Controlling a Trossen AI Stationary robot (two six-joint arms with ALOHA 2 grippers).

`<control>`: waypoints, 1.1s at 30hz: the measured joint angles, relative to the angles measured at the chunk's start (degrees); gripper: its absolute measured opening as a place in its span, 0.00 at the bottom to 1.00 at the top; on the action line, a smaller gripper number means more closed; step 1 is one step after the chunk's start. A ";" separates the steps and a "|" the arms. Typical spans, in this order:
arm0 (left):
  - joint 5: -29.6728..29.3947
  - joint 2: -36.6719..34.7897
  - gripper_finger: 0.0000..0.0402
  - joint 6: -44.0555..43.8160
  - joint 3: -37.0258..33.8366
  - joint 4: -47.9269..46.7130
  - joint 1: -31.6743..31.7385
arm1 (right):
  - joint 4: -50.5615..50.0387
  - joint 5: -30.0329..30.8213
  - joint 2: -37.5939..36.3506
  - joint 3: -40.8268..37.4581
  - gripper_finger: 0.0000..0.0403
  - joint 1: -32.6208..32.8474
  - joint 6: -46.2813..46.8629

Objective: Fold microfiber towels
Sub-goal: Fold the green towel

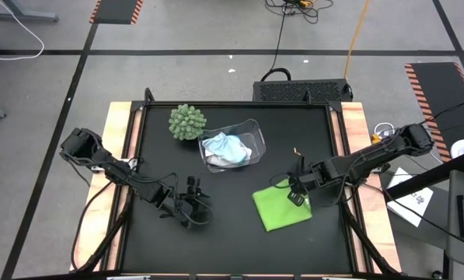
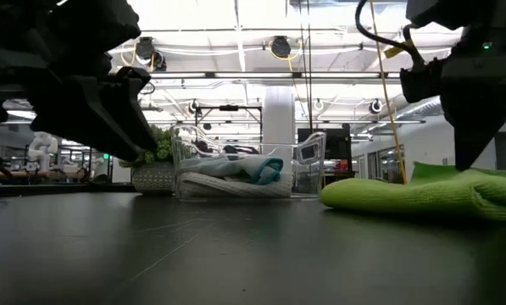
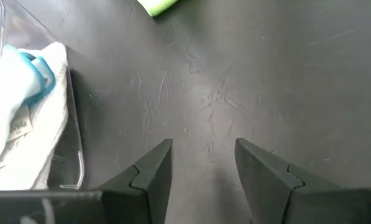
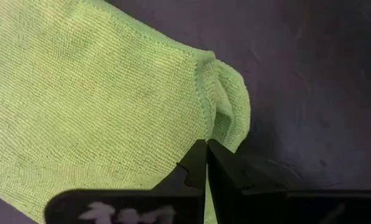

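The lime green towel [image 1: 282, 208] lies on the black table right of centre, a squarish shape with one end bunched. My right gripper [image 4: 206, 148] stands over its far right part [image 1: 298, 190], shut on it. In the clear bin [image 1: 251, 132], a white towel [image 3: 45, 130] and a light blue towel [image 1: 230, 146] lie crumpled together. My left gripper [image 3: 202, 146] hovers open over bare table near the front left [image 1: 194, 210], with nothing between its fingers. My right gripper pinches the green towel's hemmed edge [image 4: 202, 124] between its two shut fingertips, beside a puckered fold [image 4: 232, 106]. The fingers come steeply from above. One layer or several, I cannot tell. The held edge rises slightly [image 2: 430, 172]; the rest lies flat on the table.
A round green spiky plant [image 1: 186, 122] stands at the far left beside the bin. Bare table stretches between the two grippers and along the near edge. Wooden side rails [image 1: 356, 132] border the tabletop.
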 joint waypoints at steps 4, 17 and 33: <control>0.02 0.00 0.44 -0.23 -0.35 1.10 0.00 | -0.18 0.00 0.00 0.00 0.00 -0.58 -0.65; 1.42 0.00 0.44 -0.43 -0.35 1.75 -0.02 | 3.51 0.01 0.00 0.00 0.23 -0.60 -6.65; 5.04 9.99 0.44 27.62 0.70 22.65 -3.41 | 6.43 9.03 -3.69 0.00 0.52 4.08 -10.23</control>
